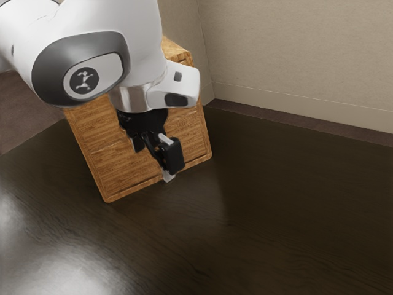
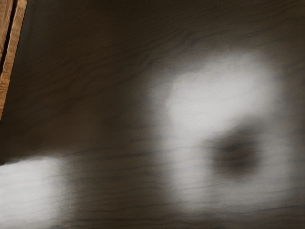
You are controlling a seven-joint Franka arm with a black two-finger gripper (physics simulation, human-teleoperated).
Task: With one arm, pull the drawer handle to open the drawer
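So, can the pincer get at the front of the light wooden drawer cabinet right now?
Probably yes: the black pincer hangs right before the light wooden drawer cabinet, facing its front, with nothing between them.

There's the glossy white arm shell (image 1: 92, 27), smooth and rounded; on it a dark grey joint cap (image 1: 49, 61) with a pale grey plate (image 1: 103, 69) bearing a black emblem (image 1: 84, 80); under that a brushed silver ring (image 1: 132, 98); then a white wrist block (image 1: 182, 83) with two dark insets; last, the matte black gripper (image 1: 166, 165).
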